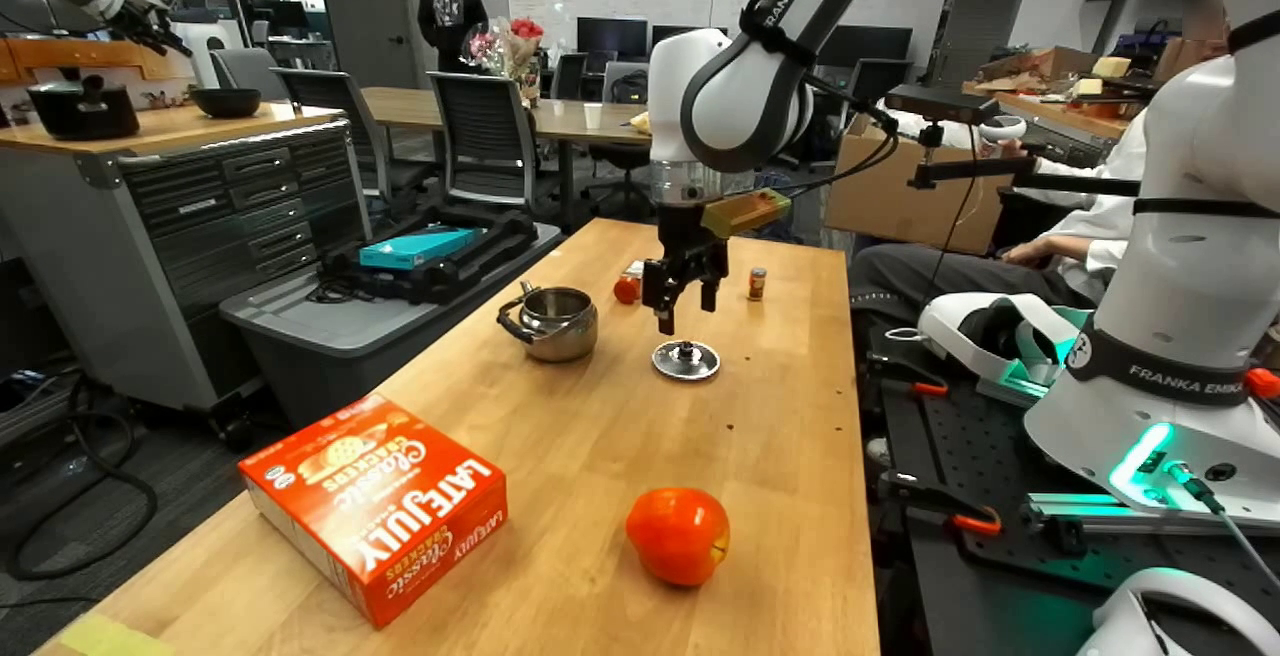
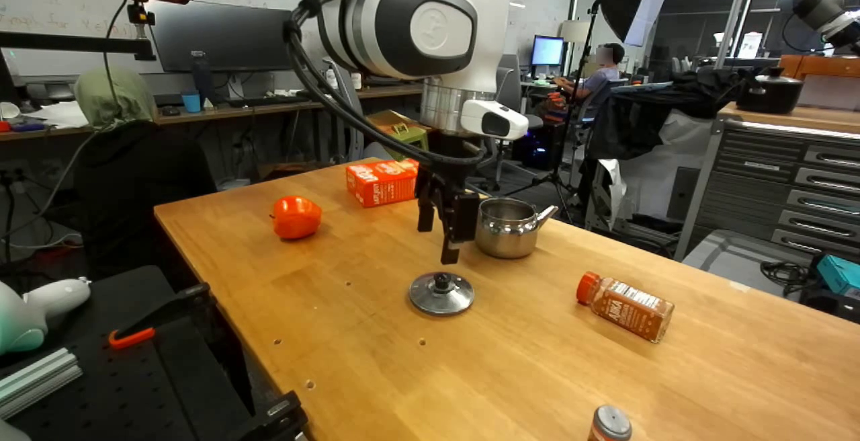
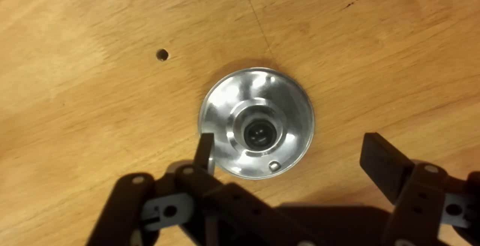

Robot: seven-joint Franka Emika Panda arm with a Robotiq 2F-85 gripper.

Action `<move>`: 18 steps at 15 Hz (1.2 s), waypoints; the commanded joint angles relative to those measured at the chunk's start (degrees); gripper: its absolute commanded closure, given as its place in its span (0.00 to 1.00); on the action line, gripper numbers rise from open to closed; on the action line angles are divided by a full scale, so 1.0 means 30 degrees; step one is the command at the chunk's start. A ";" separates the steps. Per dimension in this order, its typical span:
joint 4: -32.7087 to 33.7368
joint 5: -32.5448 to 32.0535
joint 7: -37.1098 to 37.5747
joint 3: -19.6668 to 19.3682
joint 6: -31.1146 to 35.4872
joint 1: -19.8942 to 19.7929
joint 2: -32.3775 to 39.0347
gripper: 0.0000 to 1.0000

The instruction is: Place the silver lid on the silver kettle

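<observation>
Above the tabletop [image 1: 600, 426], wide-spread fingers [image 3: 384, 167] seem set to grasp the silver lid [image 2: 441, 298], needing centring over its knob [image 3: 260, 134], then lowering.

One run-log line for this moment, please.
gripper: open, above silver lid | lid: on table, knob up | silver kettle: upright, uncovered | status: lid not yet grasped

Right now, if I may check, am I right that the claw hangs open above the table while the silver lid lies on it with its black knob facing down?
Not quite: the wrist view shows the black knob facing up. The rest is right: the claw hangs open above the table, and the silver lid lies on it.
</observation>
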 commanded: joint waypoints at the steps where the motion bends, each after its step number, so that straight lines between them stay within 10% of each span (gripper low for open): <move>1: 0.0565 0.0018 -0.0129 -0.0206 -0.0327 -0.0356 0.0576 0.00; 18: 0.1720 0.0132 -0.1556 0.0078 -0.0989 -0.0993 0.2473 0.00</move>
